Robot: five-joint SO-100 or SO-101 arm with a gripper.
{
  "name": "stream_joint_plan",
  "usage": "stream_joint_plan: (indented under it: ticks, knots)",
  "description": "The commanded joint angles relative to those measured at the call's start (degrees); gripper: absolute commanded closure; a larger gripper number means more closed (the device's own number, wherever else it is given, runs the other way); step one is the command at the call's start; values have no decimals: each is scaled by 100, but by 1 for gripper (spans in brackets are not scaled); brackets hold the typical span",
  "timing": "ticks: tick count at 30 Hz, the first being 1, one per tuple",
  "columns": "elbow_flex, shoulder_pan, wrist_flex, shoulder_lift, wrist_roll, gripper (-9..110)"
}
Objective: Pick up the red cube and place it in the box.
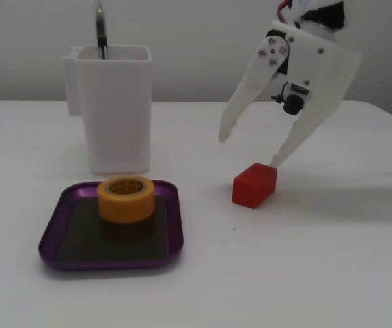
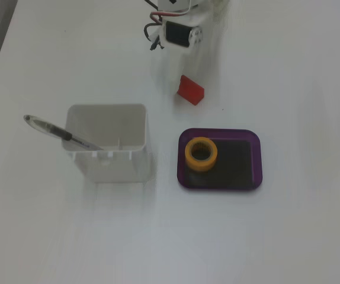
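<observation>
- Tool [image 1: 249, 152] hanging released in the upper right of the side-on fixed view, white fingers spread wide, nothing between them.
- Right fingertip [image 1: 276, 162] just above the back edge of the red cube [image 1: 254, 184]; left fingertip off to the cube's left and higher. Contact with the cube not certain from this angle.
- Best done by shifting forward so the cube sits midway between the fingers, lowering until the tips straddle its narrow sides, then clenching squarely; a skewed bite likely to twist the block out.
- Wrist tilted down and forward, arm entering from the top right; in the top-down fixed view only the servo body [image 2: 180, 34] at upper centre clearly seen.
- Red cube [image 2: 190, 90] lying on the white surface [image 1: 319, 260], right of centre, apart from the box [image 1: 171, 232].
- Box lower left, already carrying a yellow tape roll [image 1: 126, 199]; free dark base beside the roll the better drop spot.
- White pen holder [image 1: 117, 109] behind the box.
</observation>
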Motion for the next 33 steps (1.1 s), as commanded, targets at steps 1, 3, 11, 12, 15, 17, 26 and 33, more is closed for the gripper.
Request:
stream_joint_plan:
  ticks: [1,3,11,12,15,17,26,33]
  knots:
    - [-334,-26,70,-387,193,80]
    - [-343,-26,70,-694,299,80]
    - [-360,-26,-132,-1767,475,80]
    - [-360,-35,-246,-1846,475,80]
    - [-369,-35,-387,-1951,466,80]
    - [-369,-70,-396,-1960,457,80]
    - [-360,-817,-369,-1960,387,102]
    - [-633,-1072,-158,-1635,-26,102]
